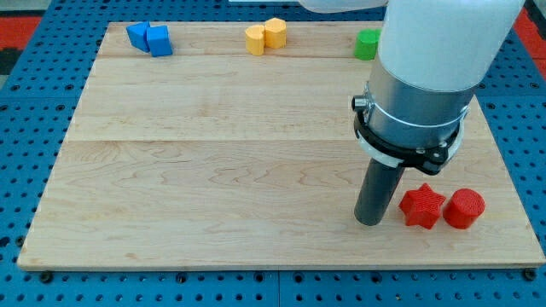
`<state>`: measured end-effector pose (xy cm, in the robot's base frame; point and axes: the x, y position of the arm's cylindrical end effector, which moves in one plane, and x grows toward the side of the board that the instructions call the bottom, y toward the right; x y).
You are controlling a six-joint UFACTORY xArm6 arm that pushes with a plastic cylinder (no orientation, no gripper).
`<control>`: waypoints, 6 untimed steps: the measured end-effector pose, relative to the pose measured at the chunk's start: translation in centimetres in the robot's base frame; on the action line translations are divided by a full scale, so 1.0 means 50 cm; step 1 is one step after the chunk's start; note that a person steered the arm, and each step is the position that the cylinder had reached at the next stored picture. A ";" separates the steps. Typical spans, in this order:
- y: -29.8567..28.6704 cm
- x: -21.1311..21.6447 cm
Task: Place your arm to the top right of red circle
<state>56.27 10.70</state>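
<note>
The red circle (464, 209), a short red cylinder, stands near the board's bottom right corner. A red star block (421, 206) touches its left side. My tip (369, 222) rests on the board just left of the red star, so it is to the left of the red circle, with the star between them. The dark rod rises from the tip into the arm's large grey and white body, which covers the upper right of the view.
Two blue blocks (149, 37) sit together at the board's top left. Two yellow blocks (265, 36) sit together at the top middle. A green block (368, 43) at the top is partly hidden by the arm. The wooden board (213, 170) lies on a blue pegboard.
</note>
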 end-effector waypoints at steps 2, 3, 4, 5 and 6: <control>-0.077 -0.049; -0.113 -0.145; -0.149 -0.248; -0.162 -0.322; -0.122 -0.304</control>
